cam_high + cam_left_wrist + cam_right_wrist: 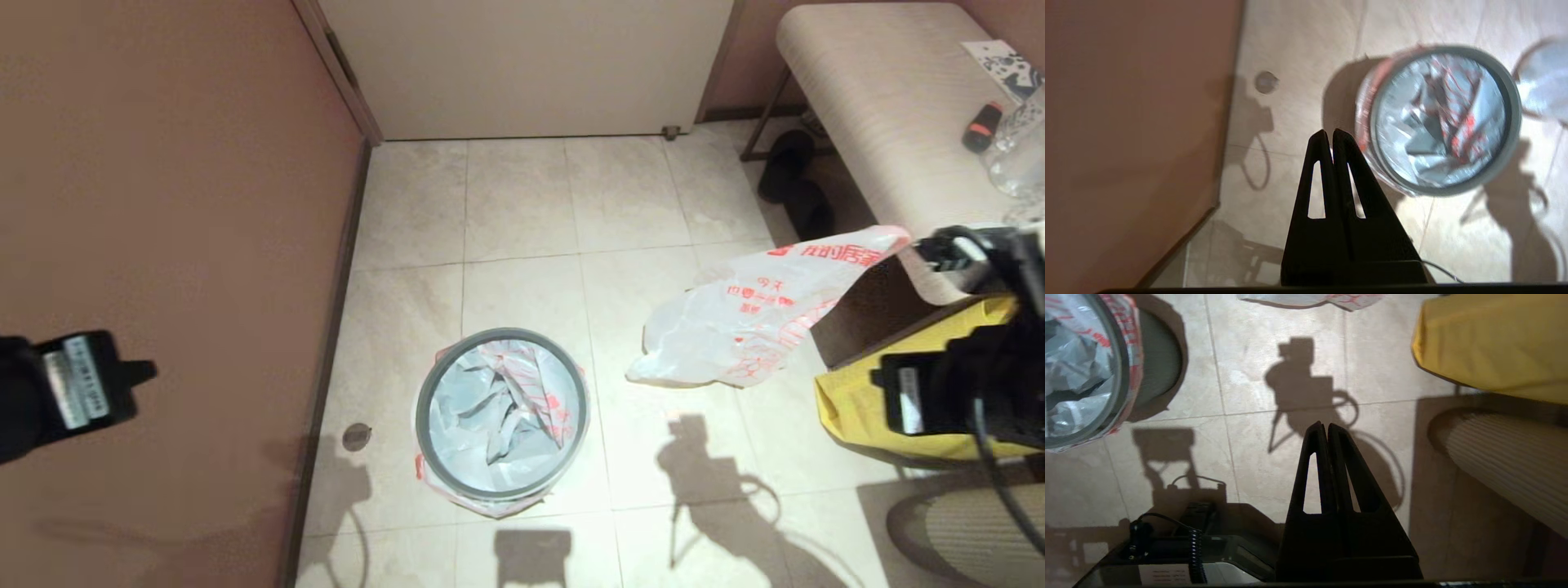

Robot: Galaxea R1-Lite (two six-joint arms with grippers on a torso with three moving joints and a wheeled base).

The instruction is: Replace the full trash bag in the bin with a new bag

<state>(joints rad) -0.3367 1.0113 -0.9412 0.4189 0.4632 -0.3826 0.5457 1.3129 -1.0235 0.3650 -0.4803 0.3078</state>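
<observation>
Head view: small round grey bin (502, 425) with grey hoop sits on the tiled floor, lined with crinkled white plastic. Printed white bag (759, 314) lies nearby. Left gripper (1329, 132) and right gripper (1323, 425) hover pinched together, empty.

Lined bin (501, 415); loose bag (739, 320) beside

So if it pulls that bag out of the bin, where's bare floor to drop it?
Bare tiles lie between the bin and the closed door, and in the strip from bin to wall. The right is crowded: the loose bag, a yellow bag and the bench.
</observation>
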